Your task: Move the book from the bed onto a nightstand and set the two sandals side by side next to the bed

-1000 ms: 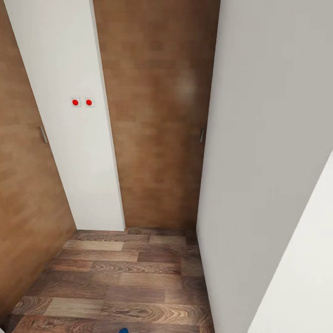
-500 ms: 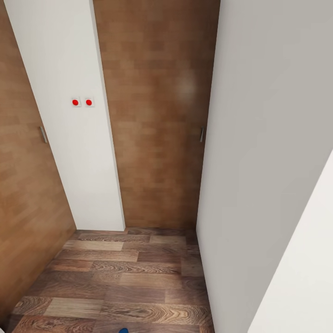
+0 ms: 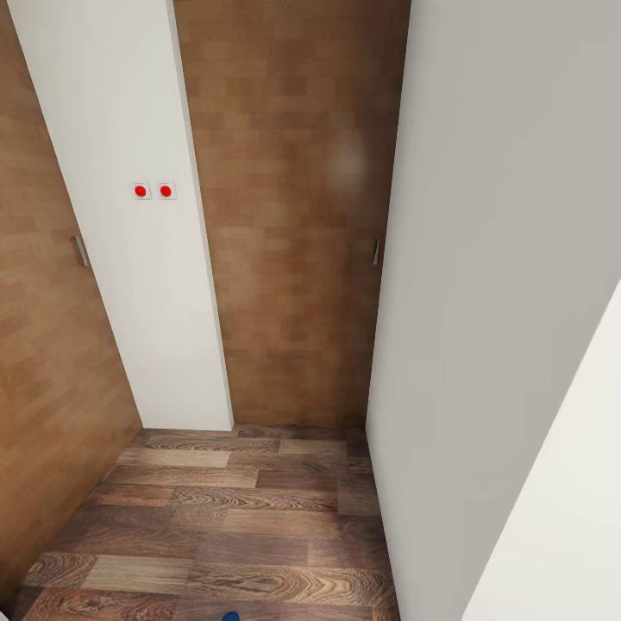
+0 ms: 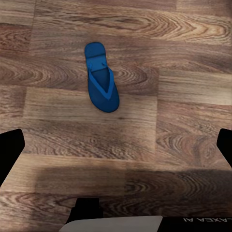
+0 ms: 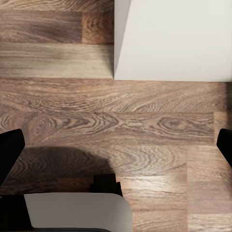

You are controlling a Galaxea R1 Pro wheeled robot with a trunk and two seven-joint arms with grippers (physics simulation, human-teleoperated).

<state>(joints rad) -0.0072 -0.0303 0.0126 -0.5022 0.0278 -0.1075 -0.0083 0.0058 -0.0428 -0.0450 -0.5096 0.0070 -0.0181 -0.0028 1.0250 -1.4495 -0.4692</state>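
One blue sandal [image 4: 101, 79] lies flat on the wood floor [image 4: 159, 145] under the left fingers [image 4: 116, 152], spread wide, holding nothing; right fingers [image 5: 116, 150] likewise. Beyond the sandal: brown door [image 3: 293, 216]. Nothing's shifted lately, so pickup's still pending.

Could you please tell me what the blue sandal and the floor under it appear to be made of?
The bright blue flip-flop sandal looks like matte foam or rubber: flat single-colour sole, thin strap, no shine. The brown plank floor looks like wood or wood-effect laminate, with printed-looking grain, visible plank seams and a faint satin sheen.
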